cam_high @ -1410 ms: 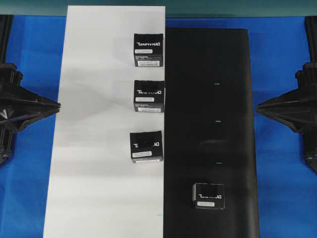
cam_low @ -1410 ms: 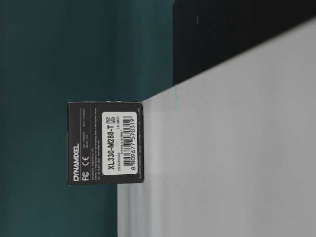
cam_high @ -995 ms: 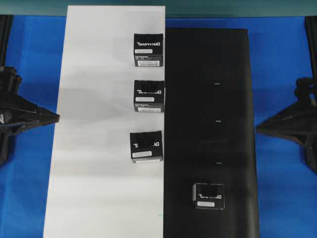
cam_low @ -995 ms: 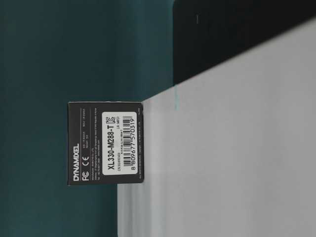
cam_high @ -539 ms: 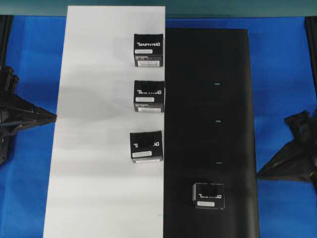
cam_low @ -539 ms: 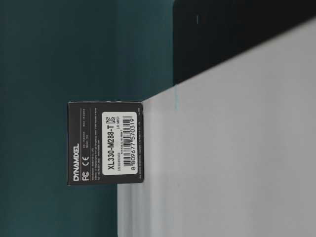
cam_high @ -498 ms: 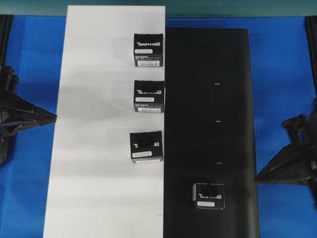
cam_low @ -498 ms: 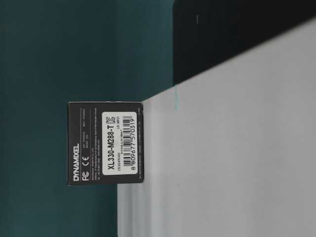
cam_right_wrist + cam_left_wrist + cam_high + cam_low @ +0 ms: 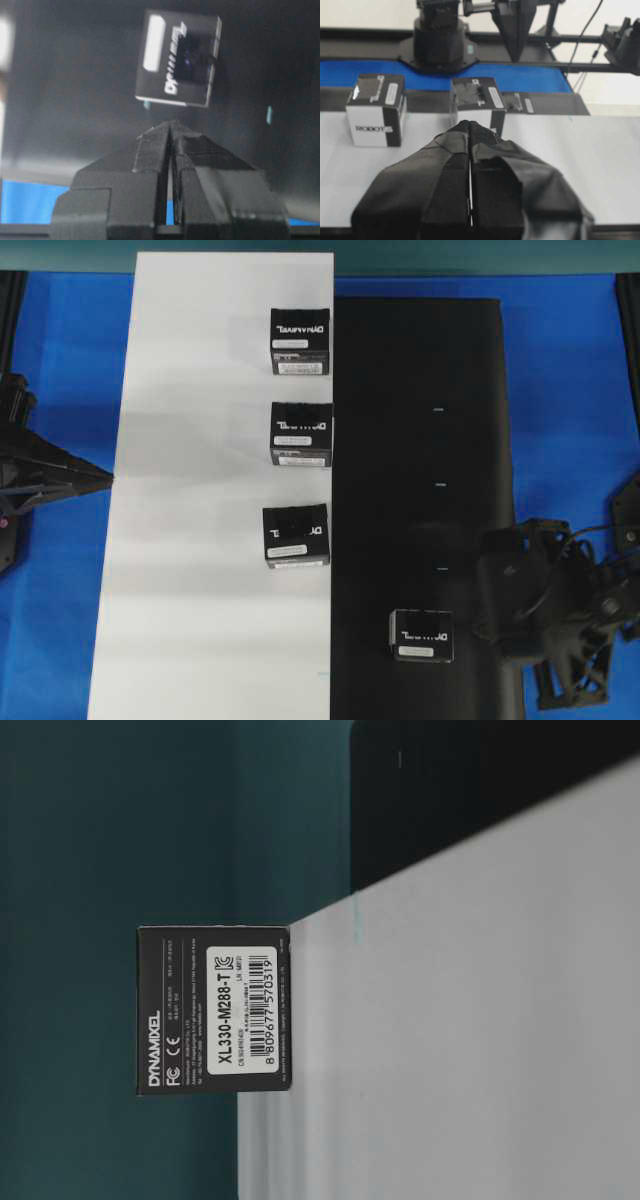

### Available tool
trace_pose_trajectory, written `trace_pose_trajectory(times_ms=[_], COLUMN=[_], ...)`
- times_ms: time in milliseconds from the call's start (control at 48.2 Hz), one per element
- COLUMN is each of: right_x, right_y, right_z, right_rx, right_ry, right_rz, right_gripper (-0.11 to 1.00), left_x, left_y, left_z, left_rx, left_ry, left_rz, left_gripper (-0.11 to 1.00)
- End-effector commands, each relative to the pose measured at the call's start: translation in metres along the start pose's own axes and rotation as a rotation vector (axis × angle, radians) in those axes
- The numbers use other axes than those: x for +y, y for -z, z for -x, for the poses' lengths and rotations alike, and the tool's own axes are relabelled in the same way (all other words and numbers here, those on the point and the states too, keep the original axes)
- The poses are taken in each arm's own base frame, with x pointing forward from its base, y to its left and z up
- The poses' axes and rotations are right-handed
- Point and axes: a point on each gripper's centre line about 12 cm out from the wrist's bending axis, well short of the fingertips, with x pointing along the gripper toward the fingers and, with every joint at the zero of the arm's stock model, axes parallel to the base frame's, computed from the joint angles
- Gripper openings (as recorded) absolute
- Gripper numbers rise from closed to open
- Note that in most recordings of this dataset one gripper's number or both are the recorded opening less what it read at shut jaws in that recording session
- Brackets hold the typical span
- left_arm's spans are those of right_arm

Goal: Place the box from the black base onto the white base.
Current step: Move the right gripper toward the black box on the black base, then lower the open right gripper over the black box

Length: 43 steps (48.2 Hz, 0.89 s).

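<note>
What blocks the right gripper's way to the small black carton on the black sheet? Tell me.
Nothing visible. In the right wrist view the shut right gripper points at the small black carton, with only bare black sheet between them. Overhead, the carton sits alone on that sheet, apart from the three boxes on the white board.

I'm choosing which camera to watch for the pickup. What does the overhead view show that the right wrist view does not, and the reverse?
Only the overhead view shows the white base with three look-alike boxes on it, the left tool at its edge, and the whole black base.

Only the right wrist view shows the right tool up close, its fingers pressed shut, tips pointing at the box with a gap between.

Both show that box lying untouched on the black base, with blue table beyond.
</note>
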Motion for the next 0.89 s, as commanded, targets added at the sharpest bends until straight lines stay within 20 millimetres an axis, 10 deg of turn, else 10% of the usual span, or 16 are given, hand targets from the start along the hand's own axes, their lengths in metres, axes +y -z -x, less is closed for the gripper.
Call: trace_pose_trajectory(times_ms=[0, 415, 726, 871], right_x=[0.002, 0.012, 0.02, 0.018], right_y=[-0.006, -0.006, 0.002, 0.013], right_z=[-0.002, -0.005, -0.01, -0.019], right_rx=[0.025, 0.036, 0.048, 0.063], right_ry=[0.04, 0.08, 0.062, 0.067], right_rz=[0.003, -0.143, -0.13, -0.122], right_gripper=[0.01, 0.13, 0.89, 1.0], left_x=[-0.001, -0.001, -0.001, -0.001], left_y=[-0.01, -0.008, -0.005, -0.005], left_z=[0.0, -0.001, -0.001, -0.001], left_rx=[-0.023, -0.012, 0.012, 0.012], left_ry=[0.003, 0.004, 0.0, 0.0], left_rz=[-0.002, -0.002, 0.0, 0.005], left_gripper=[-0.05, -0.05, -0.05, -0.05])
